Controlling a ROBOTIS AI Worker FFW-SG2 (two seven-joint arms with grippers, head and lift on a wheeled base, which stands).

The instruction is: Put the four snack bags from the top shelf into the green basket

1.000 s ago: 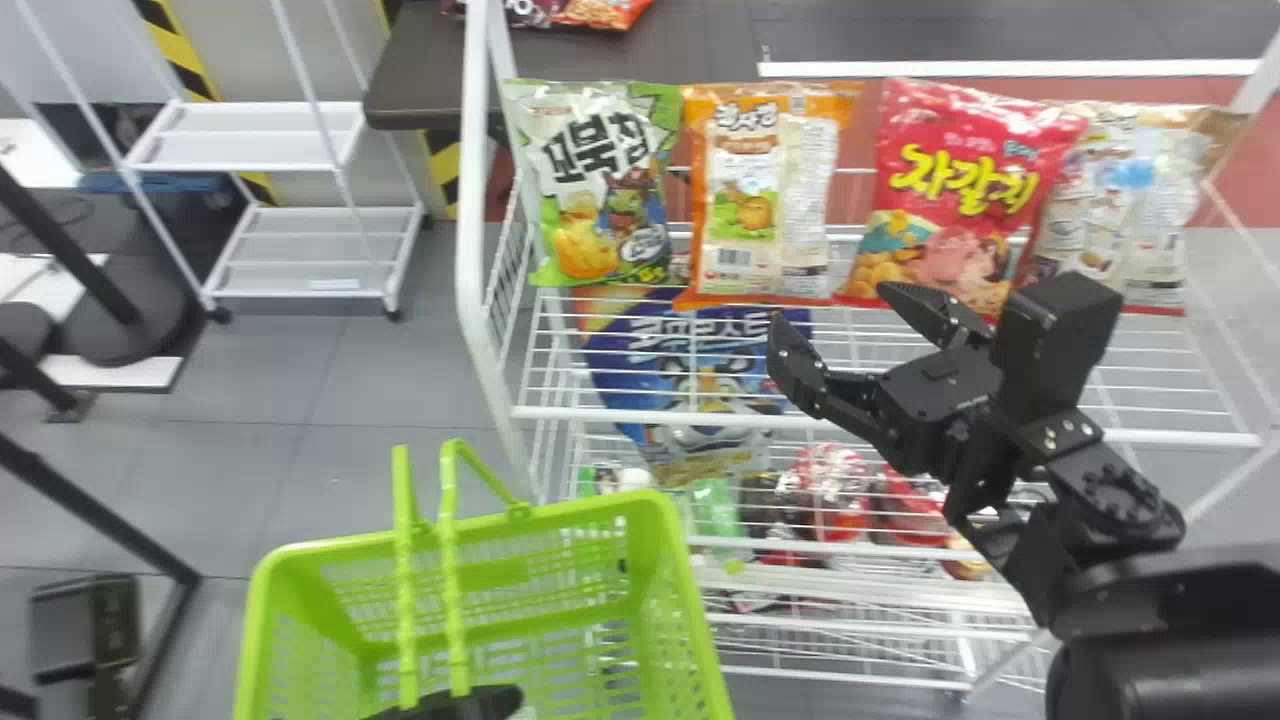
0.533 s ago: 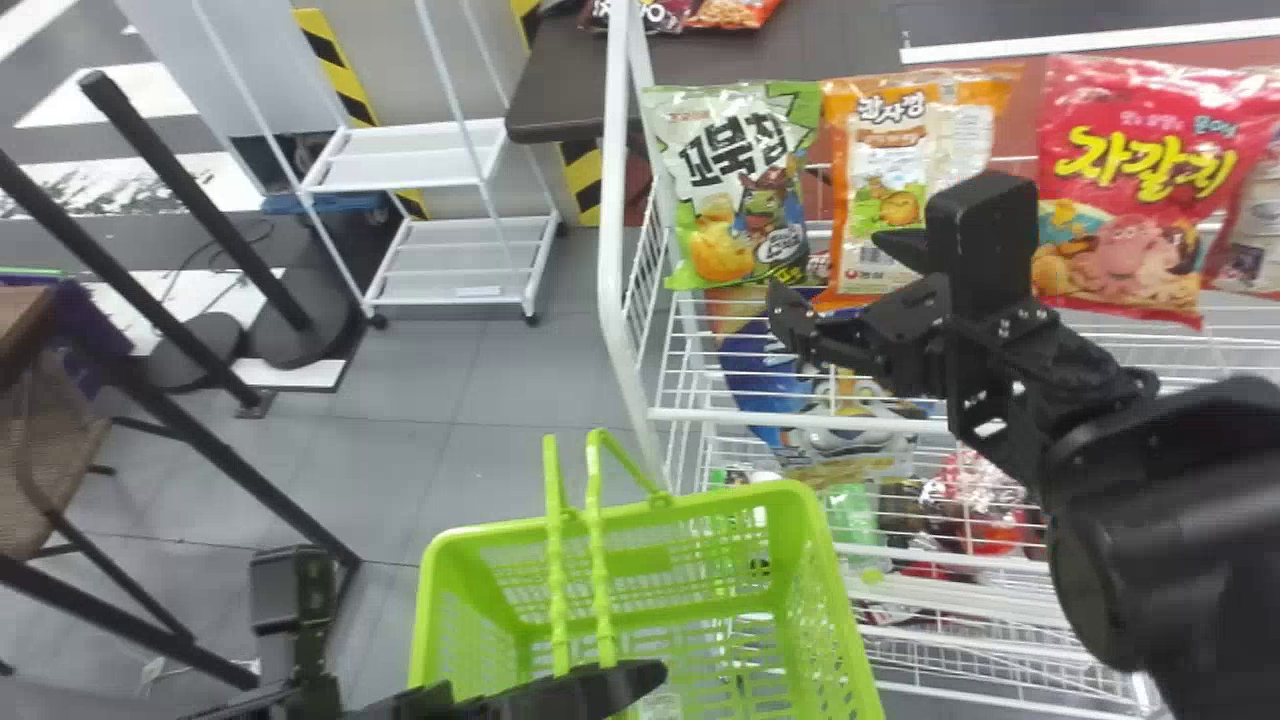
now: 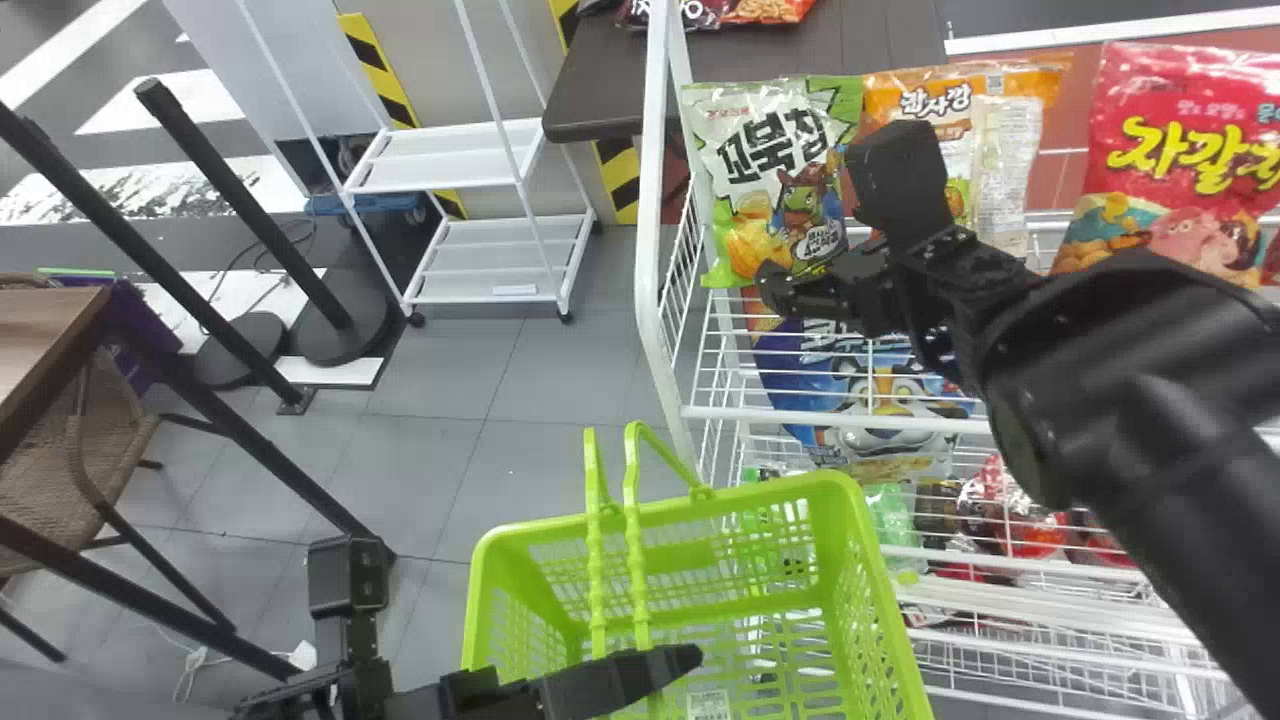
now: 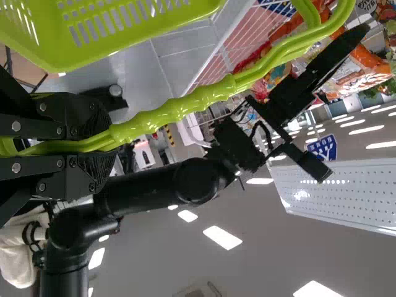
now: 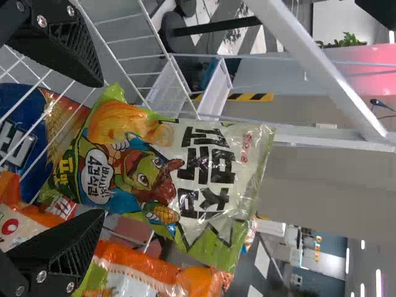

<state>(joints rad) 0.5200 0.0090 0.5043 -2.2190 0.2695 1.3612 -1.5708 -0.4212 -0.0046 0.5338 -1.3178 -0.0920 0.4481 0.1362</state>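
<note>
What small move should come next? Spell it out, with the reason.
I'd ease the right gripper slightly forward, toward the green-and-white snack bag: its fingers are spread, and the bag is in line with the gap between them, most of it beyond the fingertips, so closing now might catch too little.

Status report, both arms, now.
Right jaws open, facing green-and-white snack bag. Left jaws closed on basket handles. Orange bag close alongside.
</note>
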